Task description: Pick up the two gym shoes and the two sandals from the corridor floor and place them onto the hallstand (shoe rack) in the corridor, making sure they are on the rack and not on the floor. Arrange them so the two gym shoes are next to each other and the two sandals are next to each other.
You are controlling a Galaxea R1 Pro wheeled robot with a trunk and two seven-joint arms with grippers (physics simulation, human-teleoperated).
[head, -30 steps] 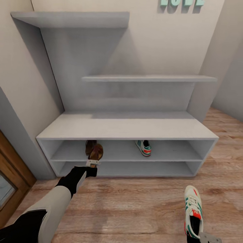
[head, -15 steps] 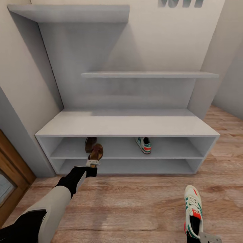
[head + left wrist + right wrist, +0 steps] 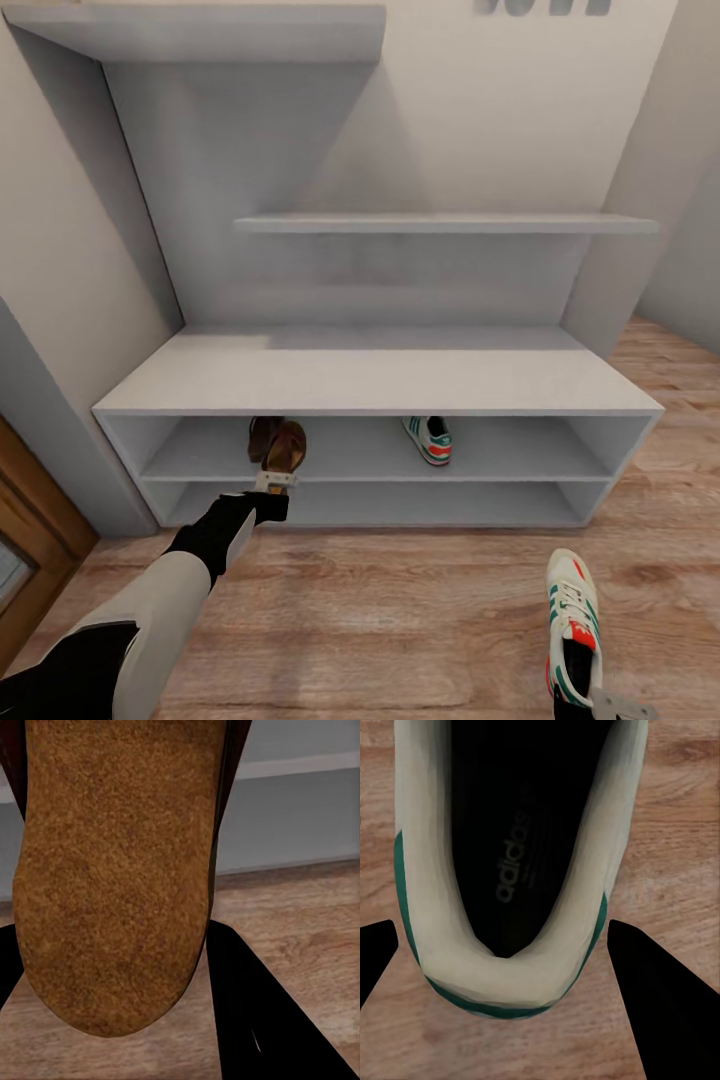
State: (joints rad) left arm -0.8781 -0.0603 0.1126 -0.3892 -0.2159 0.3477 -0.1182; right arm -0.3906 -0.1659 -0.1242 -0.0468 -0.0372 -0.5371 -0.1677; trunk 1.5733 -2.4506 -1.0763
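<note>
sandals first: one brown sandal (image 3: 287, 446) is in the left gripper (image 3: 275, 482), at the front edge of the upper shelf of the white shoe rack (image 3: 380, 385). its toe end is over the shelf and its heel sticks out toward the robot. in the left wrist view the tan footbed of this sandal (image 3: 112, 870) is very close, with a black finger (image 3: 262, 1020) pressed on each side of it, so the jaws are pinching the sandal. the second sandal (image 3: 262, 436) sits on the same shelf, touching the held one on its left side and a bit further back.

one gym shoe (image 3: 428, 439) is also on the upper shelf, near the middle, well apart from the sandals. it is white with green stripes and a red heel.

the other gym shoe (image 3: 572, 620) is low over the wood floor (image 3: 400, 610) at the robot's right, toe pointing at the rack. the right gripper (image 3: 612, 706) is at its heel. in the right wrist view the shoe's heel (image 3: 510, 870) and dark inside sit between the two black fingers (image 3: 667, 997), which are spread wide with a gap on each side. i cannot tell if they grip it.

a thin wall shelf (image 3: 445, 224) hangs above the rack.
</note>
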